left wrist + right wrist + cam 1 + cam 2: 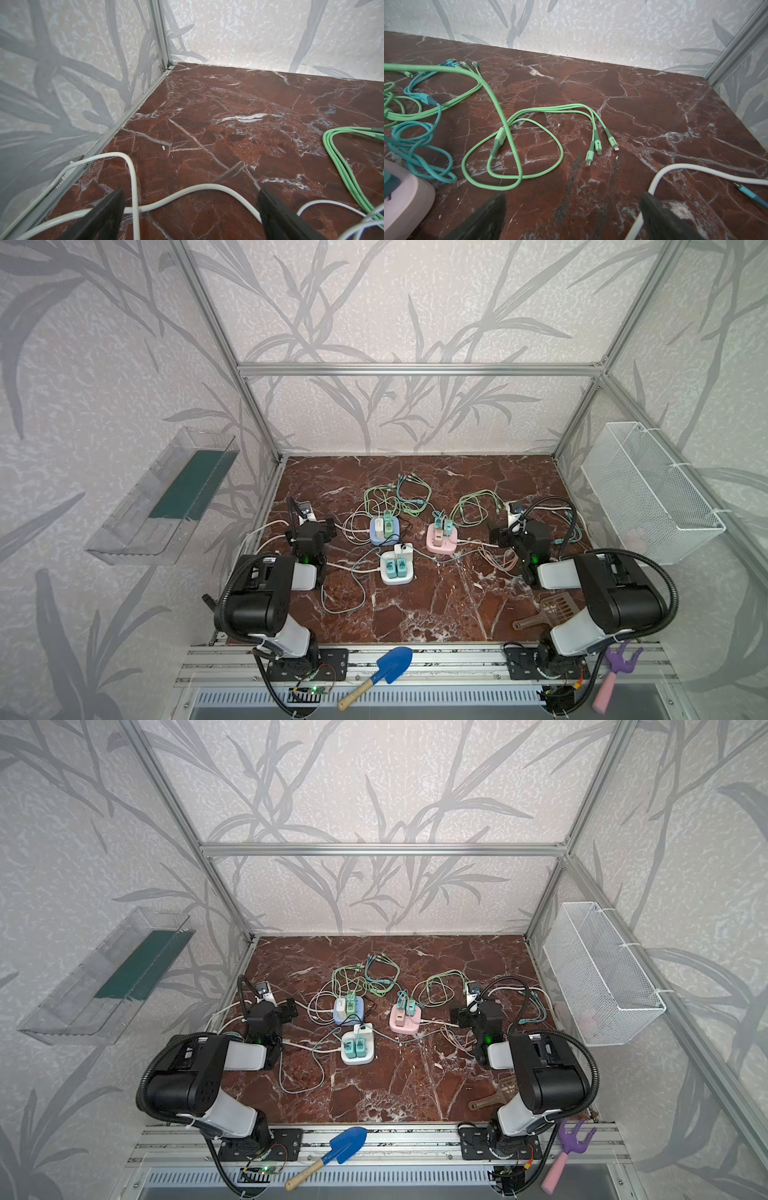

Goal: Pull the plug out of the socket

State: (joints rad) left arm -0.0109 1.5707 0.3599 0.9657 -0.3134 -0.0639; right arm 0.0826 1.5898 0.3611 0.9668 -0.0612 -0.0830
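Cables (pixel 409 493) loop around the blue socket (pixel 380 540), pink socket (pixel 444 547) and white socket (pixel 397 580) in the middle of the table (pixel 415 614); plugs (pixel 390 570) sit in each. We see the left gripper (pixel 191 199) spread wide and empty over a cord (pixel 207 186), and the right gripper (pixel 573 202) likewise near the pink socket.

We are looking down on the whole table (pixel 415 614) in both top views; wrist cameras are sitting low, facing the back wall (pixel 270 31).

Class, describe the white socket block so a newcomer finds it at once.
On the dark red marble tabletop, three small socket blocks cluster mid-table. The one nearest the front rail is the white socket block. It alone is white: behind it stand a pale blue block and a pink block.
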